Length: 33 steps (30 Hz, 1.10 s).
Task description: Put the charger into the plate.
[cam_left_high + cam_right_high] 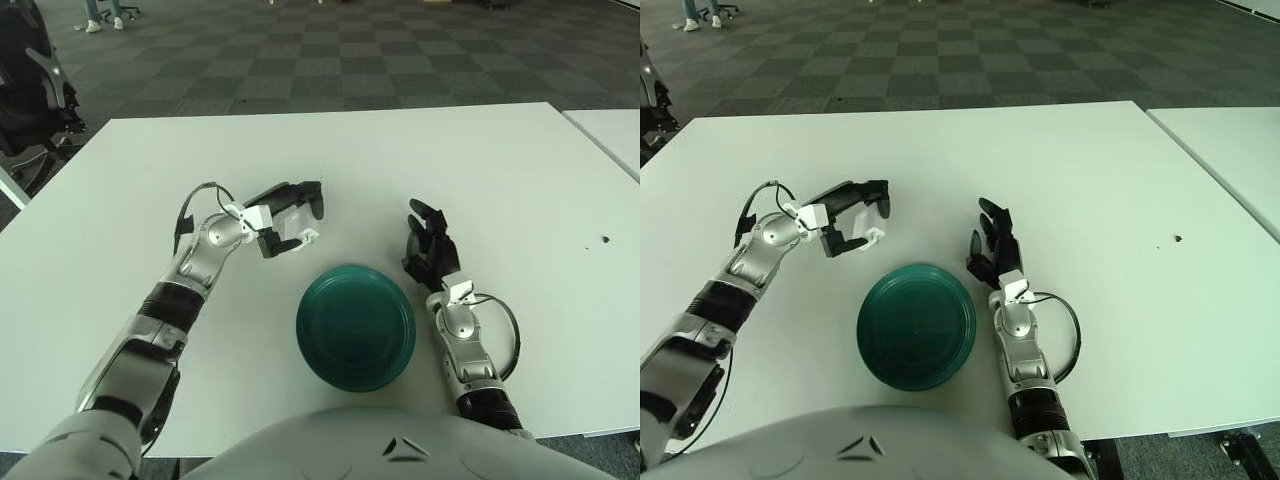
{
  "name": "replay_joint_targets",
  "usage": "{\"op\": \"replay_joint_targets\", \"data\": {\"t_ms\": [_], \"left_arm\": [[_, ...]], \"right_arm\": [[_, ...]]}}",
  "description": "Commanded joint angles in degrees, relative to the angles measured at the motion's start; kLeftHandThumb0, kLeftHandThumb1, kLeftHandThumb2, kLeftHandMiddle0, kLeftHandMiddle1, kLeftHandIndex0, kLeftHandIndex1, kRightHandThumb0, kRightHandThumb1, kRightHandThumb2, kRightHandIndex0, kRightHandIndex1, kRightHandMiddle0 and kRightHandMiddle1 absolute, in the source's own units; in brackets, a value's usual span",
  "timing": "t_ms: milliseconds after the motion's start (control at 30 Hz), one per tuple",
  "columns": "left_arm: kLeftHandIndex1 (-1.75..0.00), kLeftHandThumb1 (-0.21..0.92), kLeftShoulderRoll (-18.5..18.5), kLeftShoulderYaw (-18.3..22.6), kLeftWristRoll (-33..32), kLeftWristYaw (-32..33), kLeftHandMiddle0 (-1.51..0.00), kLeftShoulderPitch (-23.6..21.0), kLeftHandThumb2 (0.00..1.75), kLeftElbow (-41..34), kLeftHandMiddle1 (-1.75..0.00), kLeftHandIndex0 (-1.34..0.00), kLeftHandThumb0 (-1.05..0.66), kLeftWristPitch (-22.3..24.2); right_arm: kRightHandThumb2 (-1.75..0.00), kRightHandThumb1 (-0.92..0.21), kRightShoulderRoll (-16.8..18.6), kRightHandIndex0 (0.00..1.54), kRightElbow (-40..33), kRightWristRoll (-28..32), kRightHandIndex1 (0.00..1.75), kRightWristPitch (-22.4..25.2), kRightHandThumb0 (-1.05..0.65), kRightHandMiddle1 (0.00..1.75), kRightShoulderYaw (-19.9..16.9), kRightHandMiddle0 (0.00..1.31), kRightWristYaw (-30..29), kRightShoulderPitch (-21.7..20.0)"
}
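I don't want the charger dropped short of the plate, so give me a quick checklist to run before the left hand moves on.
1. Charger held by left hand: ok, fingers closed around the white block.
2. Charger lifted clear of the table: cannot tell.
3. Charger over the plate: not ok, it is beyond the far left rim, not above the plate.
4. Plate empty and ready: ok, nothing lies in it.
5. Right hand clear of the path: ok, it is beside the plate's right rim, idle.
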Motion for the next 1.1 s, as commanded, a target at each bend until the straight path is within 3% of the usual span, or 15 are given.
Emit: {"op": "replay_joint_targets", "data": {"t_ms": [0, 167, 400, 633, 667, 700, 767, 833, 967, 1067], "left_arm": [[-1.75, 0.08, 1.9, 1.2, -2.5, -3.4, -0.78, 3.8, 1.59, -17.2, -1.71, -0.58, 0.00, 5.0], [-1.75, 0.06, 2.0, 1.0, -2.3, -4.4, -0.81, 5.5, 1.60, -22.5, -1.70, -0.59, 0.00, 7.5], [-1.75, 0.05, 2.1, -1.2, 1.6, -5.4, -0.81, 6.8, 1.61, -27.6, -1.70, -0.59, 0.00, 6.1], [-1.75, 0.05, 2.3, -3.1, 1.2, -8.1, -0.82, 10.5, 1.61, -37.2, -1.70, -0.59, 0.00, 10.6], [-1.75, 0.05, 2.4, -3.4, 1.0, -8.5, -0.81, 10.9, 1.61, -38.3, -1.70, -0.59, 0.00, 11.2], [-1.75, 0.05, 2.4, -3.6, 0.9, -8.8, -0.81, 11.1, 1.61, -39.0, -1.71, -0.59, 0.00, 11.6], [-1.75, 0.05, 2.4, -4.0, 0.2, -9.6, -0.81, 11.5, 1.62, -40.3, -1.71, -0.59, 0.00, 12.5], [-1.75, 0.05, 2.3, -4.4, -0.5, -10.3, -0.81, 11.7, 1.61, -41.3, -1.71, -0.59, 0.00, 13.0], [-1.75, 0.05, 2.1, -5.2, -2.0, -11.6, -0.81, 12.1, 1.60, -43.6, -1.69, -0.59, 0.00, 14.7], [-1.75, 0.06, 2.0, -6.2, -3.7, -13.1, -0.81, 11.9, 1.60, -44.4, -1.70, -0.59, 0.00, 16.0]], "right_arm": [[-0.90, -0.92, 1.0, 0.33, 9.4, -0.8, 0.04, 3.8, -0.77, 0.75, 1.8, 0.00, 0.8, 5.8], [-0.91, -0.92, 0.9, 0.33, 9.5, -1.1, 0.04, 3.9, -0.77, 0.75, 1.9, 0.00, 0.5, 5.8], [-0.92, -0.92, 0.5, 0.34, 9.3, -2.8, 0.04, 3.8, -0.78, 0.73, 2.5, 0.00, -0.2, 6.0], [-0.89, -0.92, 0.5, 0.37, 7.9, -2.9, 0.05, 3.6, -0.80, 0.77, 2.7, 0.00, 0.2, 6.3], [-0.87, -0.92, 0.5, 0.37, 7.8, -2.8, 0.14, 3.4, -0.80, 0.83, 2.6, 0.00, 0.1, 6.2], [-0.86, -0.92, 0.4, 0.33, 7.7, -2.8, 0.37, 3.3, -0.81, 0.94, 2.6, 0.00, 0.1, 6.2], [-0.84, -0.92, 0.3, 0.26, 7.7, -3.2, 0.63, 3.2, -0.82, 1.05, 2.6, 0.00, -0.4, 6.0], [-0.83, -0.92, 0.1, 0.21, 7.6, -3.8, 0.80, 3.4, -0.83, 1.12, 2.6, 0.00, -0.8, 5.7], [-0.83, -0.92, 0.0, 0.18, 4.2, -4.8, 0.75, 5.2, -0.83, 1.08, 3.1, 0.00, -1.3, 6.6], [-0.85, -0.92, 2.1, 0.19, -7.9, -6.4, 0.67, 9.9, -0.83, 1.03, 6.0, 0.00, -1.9, 12.1]]}}
